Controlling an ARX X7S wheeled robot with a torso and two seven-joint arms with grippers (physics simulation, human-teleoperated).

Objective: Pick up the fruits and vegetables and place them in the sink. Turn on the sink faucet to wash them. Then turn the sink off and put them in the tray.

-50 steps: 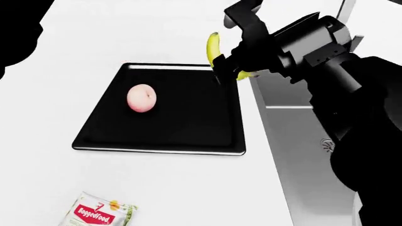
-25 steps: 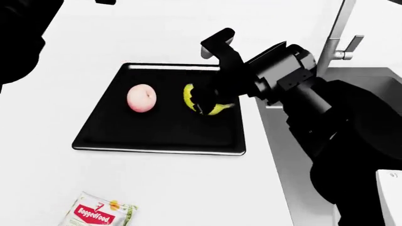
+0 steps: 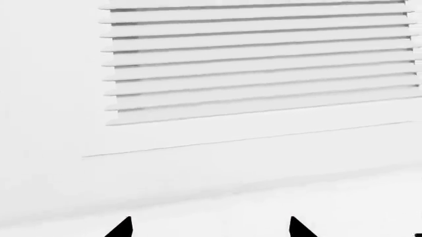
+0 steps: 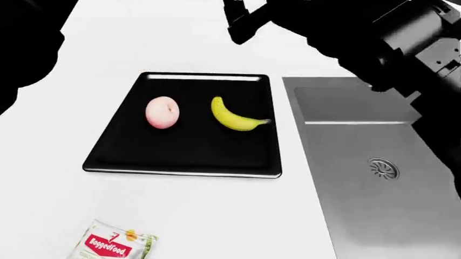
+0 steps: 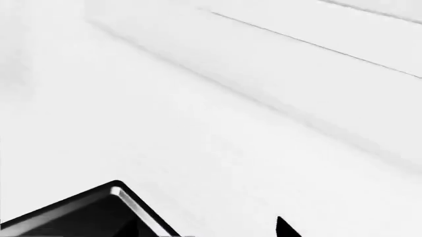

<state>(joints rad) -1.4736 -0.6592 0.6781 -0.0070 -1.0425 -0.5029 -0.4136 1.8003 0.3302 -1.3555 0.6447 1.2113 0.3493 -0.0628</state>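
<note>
The pink peach [image 4: 162, 112] and the yellow banana [image 4: 236, 116] lie side by side on the black tray [image 4: 202, 156], a little apart. To the tray's right is the grey sink [image 4: 360, 216] with its round drain [image 4: 383, 168]. My right gripper [image 4: 241, 21] hangs high above the tray's far edge, open and empty. In the right wrist view the right gripper [image 5: 211, 232] shows both fingertips, apart, one of them beside a tray corner [image 5: 79, 217]. My left gripper [image 3: 211, 231] faces a wall, fingertips [image 3: 122, 229] wide apart with nothing between them. The faucet is hidden behind my right arm.
A red-labelled food bag [image 4: 112, 245] lies on the white counter near the front left. My left arm [image 4: 29, 43] is a dark mass at the far left. White window blinds [image 3: 264, 59] fill the wall behind the counter.
My right gripper has let go of the banana onto the tray beside the peach. It has then risen up and back, and the arm now covers the faucet.
</note>
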